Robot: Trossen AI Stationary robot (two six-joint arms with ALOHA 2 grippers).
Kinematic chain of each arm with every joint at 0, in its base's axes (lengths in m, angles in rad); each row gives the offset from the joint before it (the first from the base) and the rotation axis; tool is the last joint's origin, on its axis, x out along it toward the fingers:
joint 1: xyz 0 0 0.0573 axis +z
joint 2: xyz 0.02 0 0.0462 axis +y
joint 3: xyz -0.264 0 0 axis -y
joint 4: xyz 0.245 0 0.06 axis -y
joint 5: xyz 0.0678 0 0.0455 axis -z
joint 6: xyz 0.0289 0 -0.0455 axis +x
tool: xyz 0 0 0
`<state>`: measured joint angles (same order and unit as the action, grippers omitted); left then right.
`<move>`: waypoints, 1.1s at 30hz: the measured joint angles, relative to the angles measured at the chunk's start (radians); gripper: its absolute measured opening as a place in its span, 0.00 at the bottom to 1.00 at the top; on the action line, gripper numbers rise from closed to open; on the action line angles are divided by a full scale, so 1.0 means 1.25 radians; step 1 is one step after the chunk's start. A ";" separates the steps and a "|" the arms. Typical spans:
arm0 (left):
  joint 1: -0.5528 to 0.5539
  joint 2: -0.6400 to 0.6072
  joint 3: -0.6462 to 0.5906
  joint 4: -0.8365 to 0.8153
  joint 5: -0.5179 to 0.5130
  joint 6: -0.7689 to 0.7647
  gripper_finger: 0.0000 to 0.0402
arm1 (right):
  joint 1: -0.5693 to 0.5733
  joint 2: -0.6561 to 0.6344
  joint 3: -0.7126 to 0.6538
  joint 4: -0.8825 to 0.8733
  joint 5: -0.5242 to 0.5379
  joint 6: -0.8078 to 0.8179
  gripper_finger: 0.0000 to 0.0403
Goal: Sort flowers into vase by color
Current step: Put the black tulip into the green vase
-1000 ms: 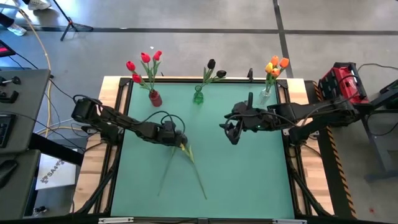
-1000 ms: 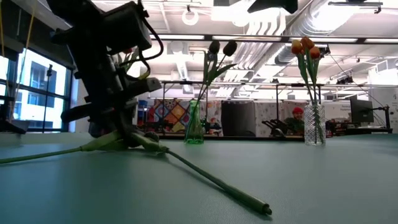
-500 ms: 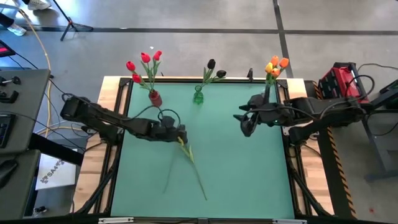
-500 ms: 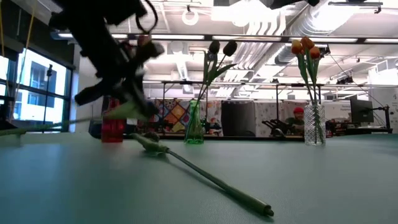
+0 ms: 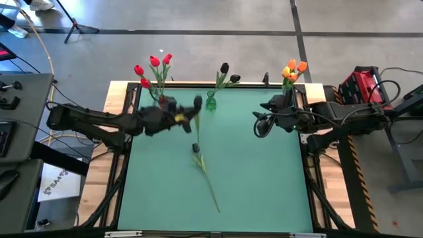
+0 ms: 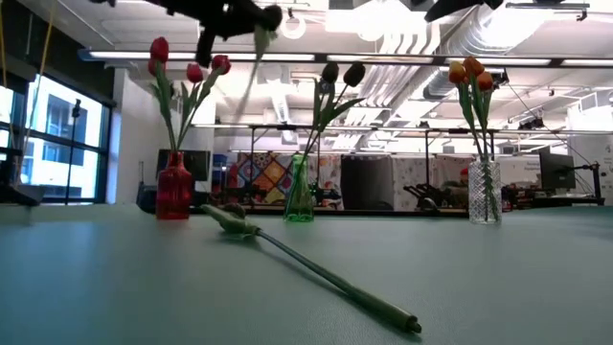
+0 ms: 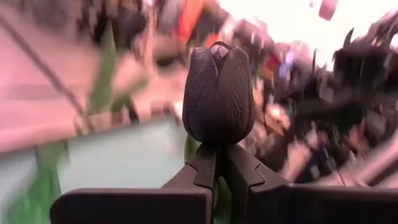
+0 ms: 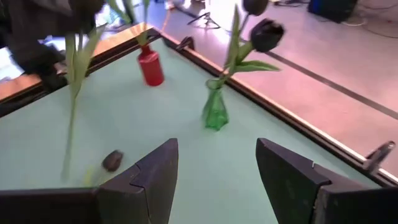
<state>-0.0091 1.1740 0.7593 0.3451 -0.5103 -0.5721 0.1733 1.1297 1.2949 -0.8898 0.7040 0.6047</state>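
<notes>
Where it lay before, black flower (image 7: pixel 217 93) now lifted, left gripper (image 5: pixel 188 114) clamped

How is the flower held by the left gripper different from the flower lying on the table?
The held black flower is lifted above the table, its stem clamped in the shut left gripper; the lying flower rests flat on the green table, touched by no gripper. The held one hangs near the green vase; the lying one sits mid-table. Both have dark heads and long green stems.

Three vases (image 5: pixel 211 102) along far edge, open mat (image 5: pixel 264 178) nearer.
</notes>
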 joint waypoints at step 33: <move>0.492 0.205 0.264 0.296 0.474 0.369 0.00 | -0.236 0.000 0.000 0.056 -0.061 0.009 0.51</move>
<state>0.6057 1.4301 1.0896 0.7150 0.0827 -0.1104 -0.1216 1.1298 1.2949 -0.8193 0.6277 0.6159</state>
